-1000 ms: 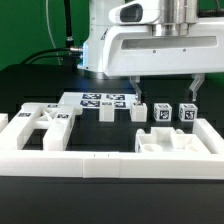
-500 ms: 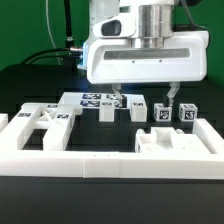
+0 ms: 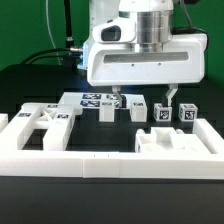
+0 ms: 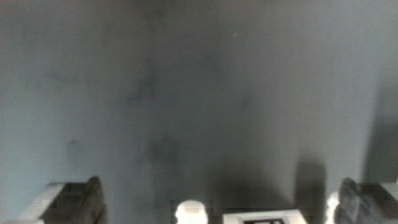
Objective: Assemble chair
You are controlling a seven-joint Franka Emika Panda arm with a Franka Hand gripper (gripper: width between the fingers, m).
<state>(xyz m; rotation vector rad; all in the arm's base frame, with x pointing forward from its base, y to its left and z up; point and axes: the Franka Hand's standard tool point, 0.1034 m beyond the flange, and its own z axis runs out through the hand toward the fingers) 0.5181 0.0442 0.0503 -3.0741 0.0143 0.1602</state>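
Loose white chair parts lie on the black table behind the front rail. A flat piece with crossed bars (image 3: 40,121) lies at the exterior view's left. Several small tagged blocks (image 3: 160,112) stand in a row, with one more at the right end (image 3: 186,113). A blocky piece (image 3: 164,141) lies in front of them. My gripper (image 3: 142,97) is open and empty. It hovers just above and behind the row, with the fingers (image 3: 172,95) spread wide. In the wrist view the gripper (image 4: 222,200) shows mostly a blurry grey surface, and a tagged piece (image 4: 267,215) sits at the picture's edge.
The marker board (image 3: 95,99) lies flat behind the row, under the gripper finger at the exterior view's left. A long white border rail (image 3: 100,161) runs along the front, with side walls at both ends. Cables hang behind the arm at the back.
The gripper has moved toward the exterior view's left, from over the right-hand blocks to over the middle of the row. It stays open. No part has moved.
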